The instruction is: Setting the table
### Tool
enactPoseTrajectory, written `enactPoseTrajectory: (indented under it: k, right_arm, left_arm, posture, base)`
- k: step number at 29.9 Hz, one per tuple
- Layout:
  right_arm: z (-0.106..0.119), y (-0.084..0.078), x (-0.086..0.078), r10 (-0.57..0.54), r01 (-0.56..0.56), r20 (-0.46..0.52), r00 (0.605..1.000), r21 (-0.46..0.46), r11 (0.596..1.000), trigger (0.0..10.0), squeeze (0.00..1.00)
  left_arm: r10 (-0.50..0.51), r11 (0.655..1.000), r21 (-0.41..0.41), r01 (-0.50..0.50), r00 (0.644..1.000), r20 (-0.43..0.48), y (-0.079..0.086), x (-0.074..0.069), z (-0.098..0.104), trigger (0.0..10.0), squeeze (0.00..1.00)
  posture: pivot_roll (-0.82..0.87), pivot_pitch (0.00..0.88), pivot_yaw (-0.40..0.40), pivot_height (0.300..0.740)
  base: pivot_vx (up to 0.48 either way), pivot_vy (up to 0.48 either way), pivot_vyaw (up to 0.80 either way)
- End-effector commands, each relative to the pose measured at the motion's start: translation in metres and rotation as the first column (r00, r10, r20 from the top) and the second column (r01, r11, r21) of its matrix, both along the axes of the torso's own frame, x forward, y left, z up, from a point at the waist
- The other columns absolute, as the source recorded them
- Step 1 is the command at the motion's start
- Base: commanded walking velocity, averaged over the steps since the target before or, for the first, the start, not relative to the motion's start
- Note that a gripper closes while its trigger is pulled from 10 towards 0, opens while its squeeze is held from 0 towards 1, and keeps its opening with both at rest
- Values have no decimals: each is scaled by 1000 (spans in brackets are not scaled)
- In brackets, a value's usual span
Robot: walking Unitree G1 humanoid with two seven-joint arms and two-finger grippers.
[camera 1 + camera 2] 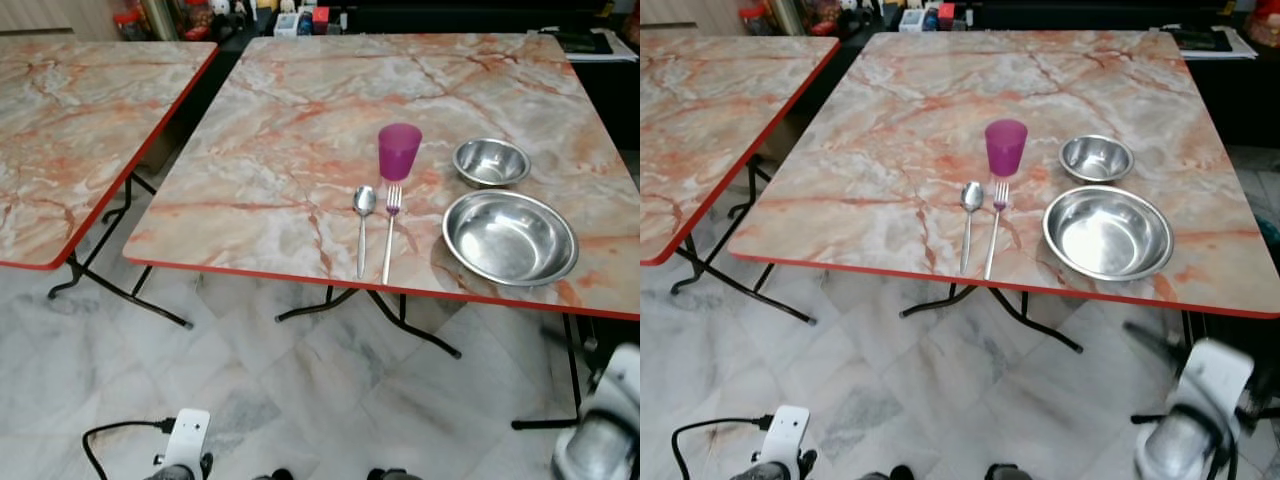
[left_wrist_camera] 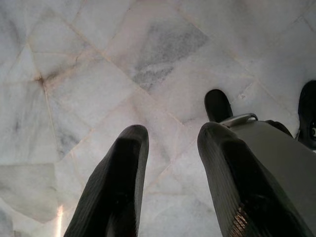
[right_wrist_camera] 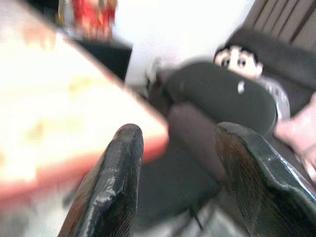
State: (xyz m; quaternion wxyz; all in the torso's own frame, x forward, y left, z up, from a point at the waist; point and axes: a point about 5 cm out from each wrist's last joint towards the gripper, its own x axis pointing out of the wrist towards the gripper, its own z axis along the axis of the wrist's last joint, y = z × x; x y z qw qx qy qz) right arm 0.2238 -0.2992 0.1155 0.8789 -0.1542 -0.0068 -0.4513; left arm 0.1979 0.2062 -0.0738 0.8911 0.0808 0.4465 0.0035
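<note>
Nearest, the left gripper [image 2: 170, 148] hangs over the marble floor [image 2: 98, 74], fingers spread and empty. The right gripper [image 3: 177, 148], blurred, is likewise parted and empty beside the table [image 1: 300, 120] edge. Farther ahead of both lie the spoon [image 1: 363, 225], fork [image 1: 391, 230], large bowl [image 1: 510, 237], small bowl [image 1: 491, 161] and purple cup [image 1: 399, 151].

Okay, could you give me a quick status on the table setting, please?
Left gripper open, low over the floor. Right gripper open, empty, beside the table edge. Spoon, fork, purple cup and two steel bowls laid out. Nothing obstructing.
</note>
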Motion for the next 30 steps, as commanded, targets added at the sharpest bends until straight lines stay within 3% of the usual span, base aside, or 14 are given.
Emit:
enactPoseTrajectory:
  k: [1,4,5,8,10,12,13,14,15,16,19,22,29,30]
  right_arm:
    - [11,-4,1,-3,3,29,1000,10,1000,10000,0]
    - [63,-11,37,16,-23,145,989,44,999,10000,0]
    - [63,-11,37,16,-23,145,989,44,999,10000,0]
    - [85,-10,57,83,-92,174,981,46,995,10000,0]
    - [98,-9,78,158,-180,183,970,114,977,10000,0]
    - [99,-9,81,164,-192,192,968,138,972,10000,0]
    - [99,-7,87,190,-219,173,966,167,961,10000,114]
    - [99,-5,92,210,-238,158,965,186,953,10000,114]
    - [95,0,100,251,-285,156,955,254,924,10000,1000]
    - [95,0,100,251,-285,156,955,254,924,10000,1000]
    - [83,11,110,319,-336,109,941,391,857,10000,1000]
    - [82,12,114,336,-350,112,935,441,826,10000,1000]
    - [93,13,122,358,-378,134,924,456,806,10000,1000]
    - [95,13,124,359,-376,128,925,455,807,10000,0]
  left_arm:
    - [15,1000,7,-14,1000,-26,4,-7,-3,10000,0]
    - [18,1000,6,-18,1000,-25,5,-7,-3,10000,0]
    - [18,1000,6,-18,1000,-25,5,-7,-3,10000,0]
    - [17,1000,7,-16,1000,-26,5,-7,-3,10000,0]
    - [18,1000,8,-17,1000,-25,6,-6,-3,10000,0]
    - [18,1000,8,-18,1000,-25,6,-6,-3,10000,0]
    - [17,1000,8,-17,1000,-25,6,-6,-3,10000,0]
    - [17,1000,9,-16,1000,-26,6,-6,-3,10000,0]
    - [20,1000,9,-19,999,-27,7,-7,-3,10000,0]
    - [20,1000,9,-19,999,-27,7,-7,-3,10000,0]
    - [25,1000,7,-25,999,-29,8,-8,-3,10000,0]
    - [25,1000,4,-25,999,-33,8,-8,-3,10000,0]
    - [28,1000,-6,-28,999,-33,9,-9,-3,10000,0]
    - [27,1000,-9,-28,999,-33,8,-9,-3,10000,0]
  posture:
    - [-171,149,66,740]
    - [-183,158,75,740]
    - [-183,158,75,740]
    - [-178,163,74,740]
    - [-175,167,74,740]
    - [-175,167,74,740]
    - [-171,168,75,740]
    - [-171,168,75,740]
    - [-165,172,74,740]
    - [-165,172,74,740]
    - [-161,178,75,740]
    - [-160,185,80,740]
    - [-160,192,81,740]
    - [-160,192,81,740]
  base:
    - [0,0,0]
    - [0,0,0]
    - [0,0,0]
    - [0,0,0]
    - [0,0,0]
    - [0,0,0]
    - [0,0,0]
    - [0,0,0]
    - [0,0,0]
    - [0,0,0]
    - [0,0,0]
    - [0,0,0]
    - [0,0,0]
    - [0,0,0]
